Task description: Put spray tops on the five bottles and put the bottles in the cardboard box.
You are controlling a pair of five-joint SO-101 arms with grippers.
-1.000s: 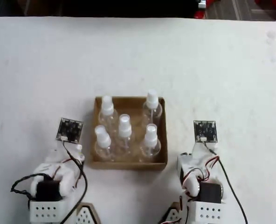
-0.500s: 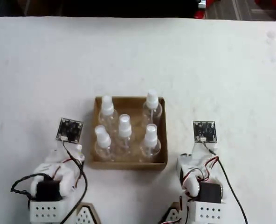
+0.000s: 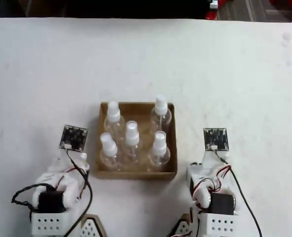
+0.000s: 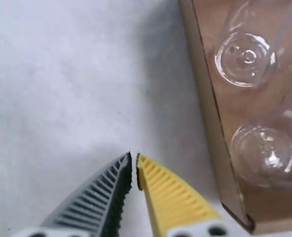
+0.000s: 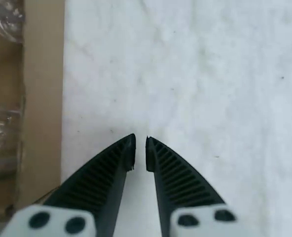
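The cardboard box point(image 3: 136, 174) sits mid-table and holds several clear bottles point(image 3: 131, 140), all upright and each capped with a white spray top point(image 3: 160, 104). My left arm point(image 3: 57, 190) rests at the near edge, left of the box. Its gripper point(image 4: 134, 164) is shut on nothing over bare table, beside the box wall point(image 4: 205, 98), with two bottles point(image 4: 244, 54) seen beyond it. My right arm point(image 3: 212, 192) rests right of the box. That gripper point(image 5: 140, 149) is likewise shut and holds nothing, next to the box side point(image 5: 42, 98).
A white table point(image 3: 146, 59) spreads wide behind and to both sides of the box. Small camera boards point(image 3: 74, 137) stick out on each wrist close to the box's near corners.
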